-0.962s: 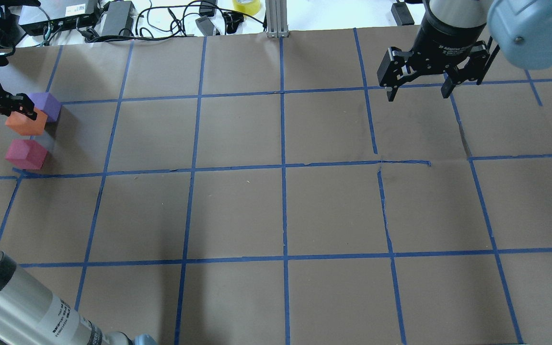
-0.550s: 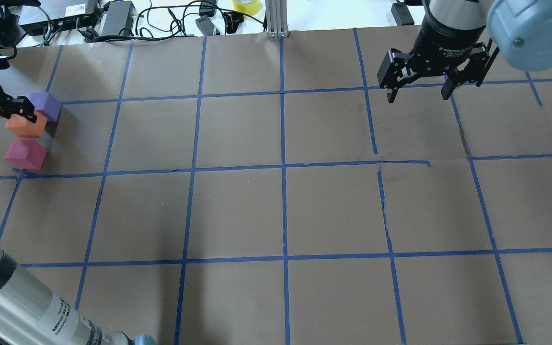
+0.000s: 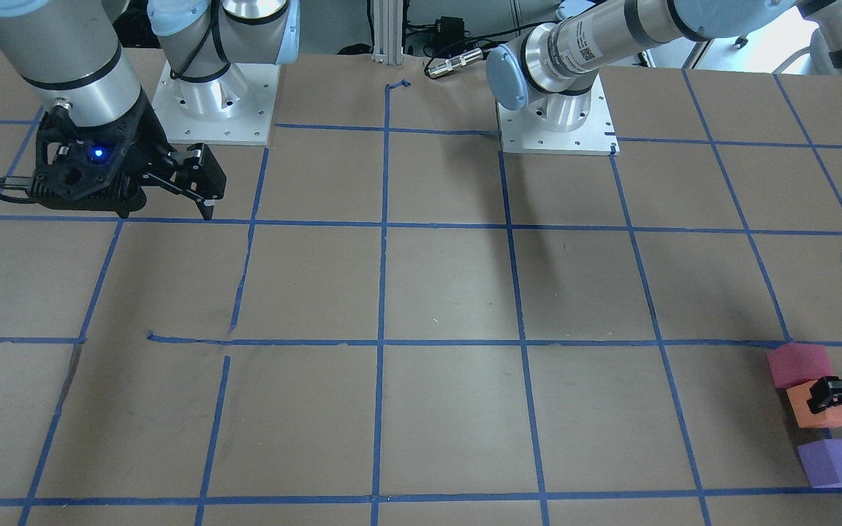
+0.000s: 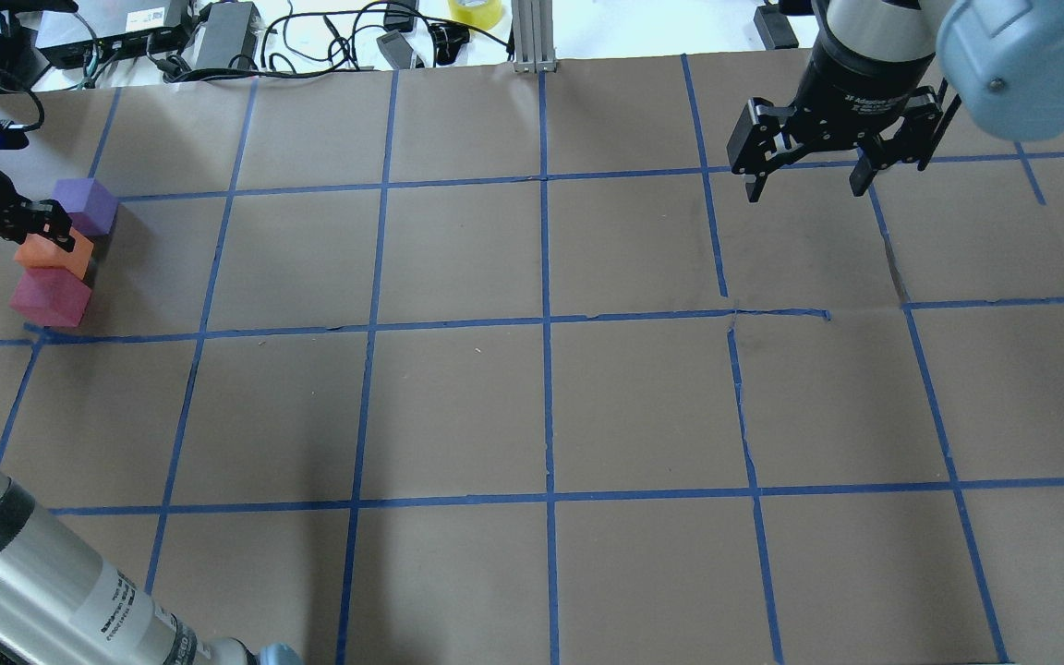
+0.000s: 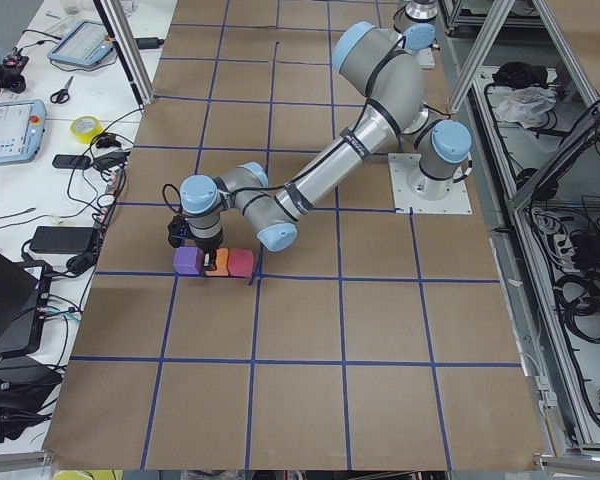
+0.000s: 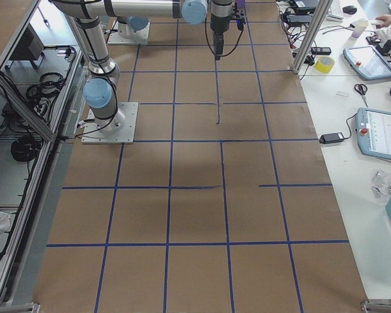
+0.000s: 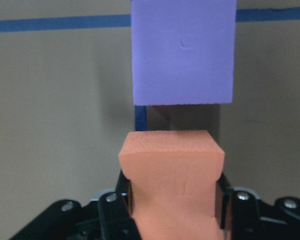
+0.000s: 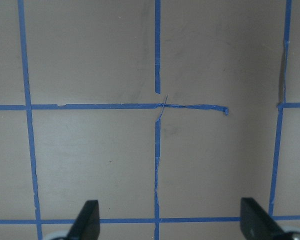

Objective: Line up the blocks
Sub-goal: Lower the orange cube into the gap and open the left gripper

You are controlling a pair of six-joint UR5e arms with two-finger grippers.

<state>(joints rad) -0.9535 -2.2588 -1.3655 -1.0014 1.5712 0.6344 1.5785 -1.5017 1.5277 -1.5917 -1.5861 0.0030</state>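
Note:
My left gripper (image 4: 45,240) is shut on the orange block (image 4: 55,256) at the table's far left. The left wrist view shows the fingers (image 7: 121,200) pressed on both sides of the orange block (image 7: 172,172), with the purple block (image 7: 183,52) just ahead across a small gap. The orange block sits against the pinkish-red block (image 4: 50,297), and the purple block (image 4: 87,205) is on its other side. From the front the order is pinkish-red (image 3: 799,365), orange (image 3: 805,410), purple (image 3: 836,462). My right gripper (image 4: 806,189) is open and empty, held high at the back right.
Brown paper with a blue tape grid (image 4: 546,319) covers the table. Cables, power bricks and a tape roll (image 4: 475,11) lie beyond the far edge. The left arm's tube (image 4: 42,591) crosses the near-left corner. The right wrist view shows only bare table and the open fingertips (image 8: 87,220).
My left gripper has carried the orange block down and toward the pinkish-red block, closing the gap between them. The right gripper has hardly moved.

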